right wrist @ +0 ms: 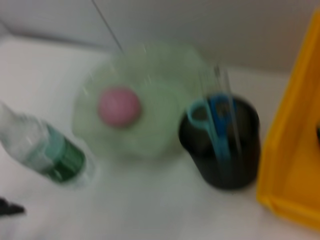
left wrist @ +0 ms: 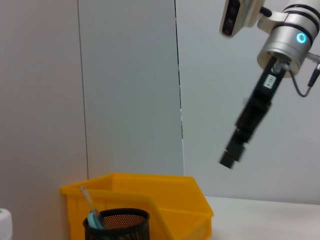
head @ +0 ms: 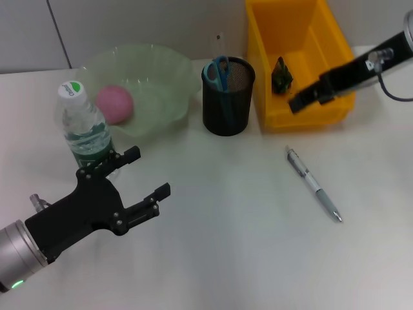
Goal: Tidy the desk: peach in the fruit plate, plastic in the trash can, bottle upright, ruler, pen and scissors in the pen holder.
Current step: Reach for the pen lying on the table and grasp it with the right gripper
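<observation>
right wrist view blurred, bottle (left wrist: pixel 4 220) cut off

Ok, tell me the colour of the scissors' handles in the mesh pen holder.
Blue, clearest in the head view: scissors in black mesh pen holder.

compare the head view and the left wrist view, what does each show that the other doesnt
Only the head view shows the pen lying on the desk, the peach in the fruit plate, the open left gripper beside the upright bottle, and the dark plastic scrap in the bin. Only the left wrist view shows the right arm's glowing ring. Both share the yellow trash can, the pen holder and the right gripper.
</observation>
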You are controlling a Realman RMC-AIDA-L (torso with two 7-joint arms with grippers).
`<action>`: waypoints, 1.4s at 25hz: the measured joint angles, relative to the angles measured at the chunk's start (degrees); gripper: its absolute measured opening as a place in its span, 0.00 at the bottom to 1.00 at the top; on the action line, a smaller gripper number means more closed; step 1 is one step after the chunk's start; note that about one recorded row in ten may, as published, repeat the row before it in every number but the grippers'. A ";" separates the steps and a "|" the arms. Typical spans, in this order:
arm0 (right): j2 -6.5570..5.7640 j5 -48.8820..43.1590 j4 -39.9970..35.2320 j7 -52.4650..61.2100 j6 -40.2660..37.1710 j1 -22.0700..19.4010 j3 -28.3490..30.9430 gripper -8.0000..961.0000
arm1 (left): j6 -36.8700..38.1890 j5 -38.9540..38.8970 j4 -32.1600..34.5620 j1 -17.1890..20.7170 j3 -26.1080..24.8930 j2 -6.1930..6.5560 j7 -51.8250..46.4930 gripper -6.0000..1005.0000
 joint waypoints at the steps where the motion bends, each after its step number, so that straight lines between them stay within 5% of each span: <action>1: -0.24 -1.56 1.06 0.32 -1.22 1.08 0.03 0.68 | 0.01 0.00 0.08 0.00 0.05 0.01 -0.05 0.81; 9: -0.73 -15.77 16.50 -0.68 -1.55 8.56 -1.10 0.68 | 0.03 0.00 0.58 0.02 0.29 0.02 -0.09 0.81; 35: 0.13 -18.23 39.40 -1.88 13.13 13.76 -6.67 0.68 | -1.41 0.00 1.37 -0.43 2.11 0.10 -1.32 0.81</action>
